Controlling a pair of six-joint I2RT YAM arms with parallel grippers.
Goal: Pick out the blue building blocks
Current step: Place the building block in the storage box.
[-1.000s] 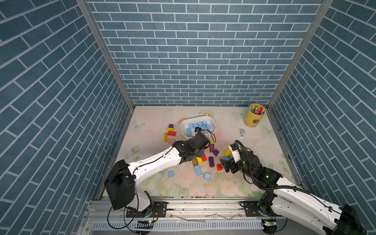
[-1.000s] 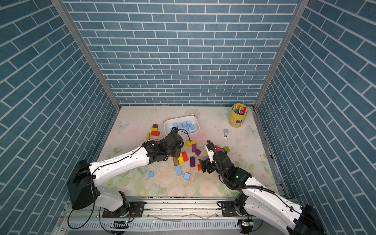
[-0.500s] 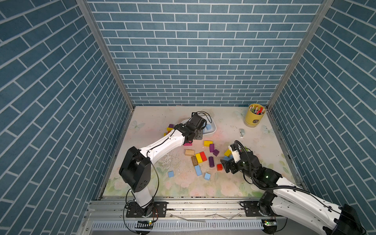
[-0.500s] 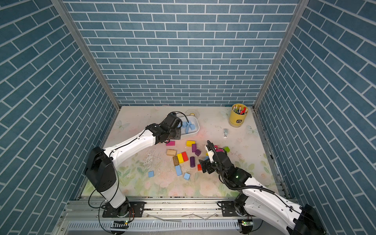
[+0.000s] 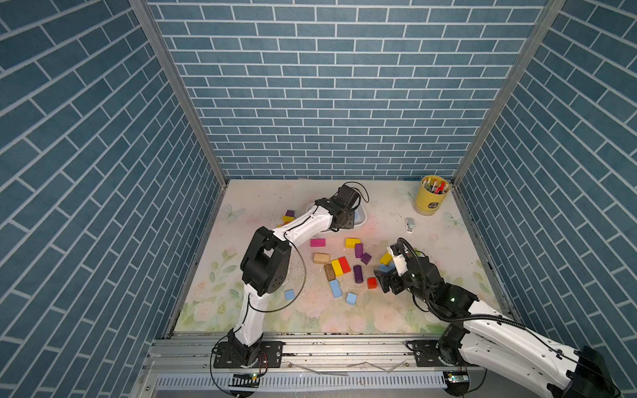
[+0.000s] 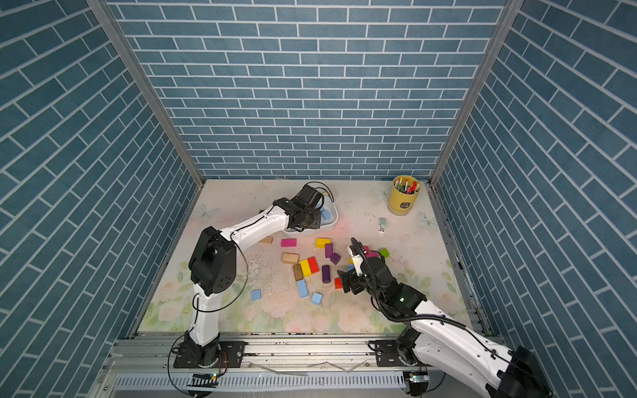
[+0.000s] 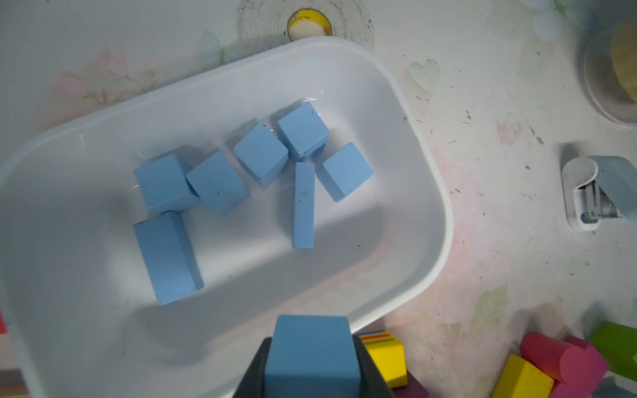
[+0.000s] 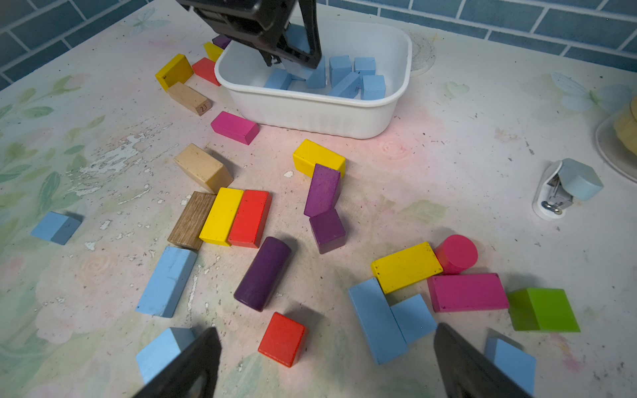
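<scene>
- Tabletop [image 5: 310, 320]: pale floral print, scuffed.
- White tub [image 8: 312, 115] stands on it.
- Mixed coloured blocks [image 8: 220, 217] lie scattered just before the tub, with loose blue building blocks [image 8: 165, 281] farther out.
- Stapler [image 8: 579, 179] and yellow pen cup [image 5: 431, 203] sit well apart from the tub.

Blue building blocks [image 7: 262, 155]: matte sky-blue. Seven in white tub [image 7: 396, 103]: five cubes in ragged row, thin bar [image 7: 303, 205], thick brick [image 7: 165, 256]. Eighth block [image 7: 312, 344] held in left gripper [image 7: 312, 374] above tub rim. Six loose on table [image 8: 448, 138]: long brick [image 8: 166, 281], lone cube [image 8: 55, 227], near cube [image 8: 162, 351], second brick [image 8: 375, 320] touching small cube [image 8: 413, 318], last block [image 8: 512, 365] nearby.
</scene>
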